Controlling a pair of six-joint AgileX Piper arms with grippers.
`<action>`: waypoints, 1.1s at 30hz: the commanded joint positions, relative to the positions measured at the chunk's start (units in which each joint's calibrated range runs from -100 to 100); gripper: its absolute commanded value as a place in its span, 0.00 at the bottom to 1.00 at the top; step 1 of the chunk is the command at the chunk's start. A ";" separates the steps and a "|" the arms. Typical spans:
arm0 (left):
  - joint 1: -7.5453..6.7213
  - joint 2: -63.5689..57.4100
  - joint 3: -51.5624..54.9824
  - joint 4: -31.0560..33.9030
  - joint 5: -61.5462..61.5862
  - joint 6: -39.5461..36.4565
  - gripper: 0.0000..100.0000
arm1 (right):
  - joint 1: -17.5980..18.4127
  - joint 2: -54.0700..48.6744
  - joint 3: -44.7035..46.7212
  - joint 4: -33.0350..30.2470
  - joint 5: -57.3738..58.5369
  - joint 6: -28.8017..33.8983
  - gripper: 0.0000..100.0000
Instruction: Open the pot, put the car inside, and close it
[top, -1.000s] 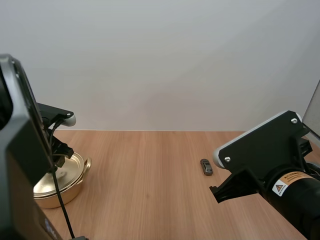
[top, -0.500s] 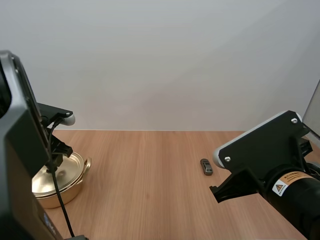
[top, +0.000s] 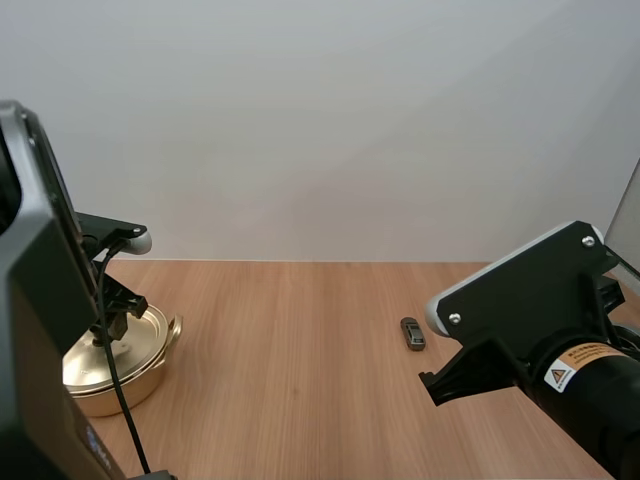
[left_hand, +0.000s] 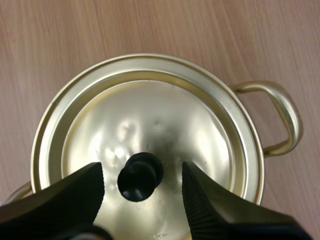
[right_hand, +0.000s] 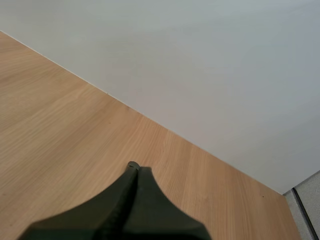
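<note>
While the right arm and the car (top: 413, 334) sit as they did a second ago, the left gripper (left_hand: 142, 172) has sunk slightly over the pot (top: 135, 372) at the high view's lower left. Its fingers stand spread either side of the lid's (left_hand: 170, 120) black knob (left_hand: 140, 176), clear of it. The right gripper (right_hand: 132, 169) is pressed together. The car lies right of centre on the table (top: 300, 390), its long axis running near-to-far; I cannot tell which end is its front.
</note>
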 joint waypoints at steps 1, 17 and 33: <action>0.04 0.02 0.02 0.00 -0.93 -0.26 0.76 | -0.04 0.03 0.02 0.02 0.02 -0.01 0.00; 0.04 1.31 0.02 -0.11 -2.35 -0.57 0.76 | -0.03 0.00 0.02 0.02 0.02 -0.01 0.00; 0.04 2.98 0.02 -0.10 -2.62 -1.04 0.00 | -0.03 0.00 0.02 0.02 0.02 -0.01 0.00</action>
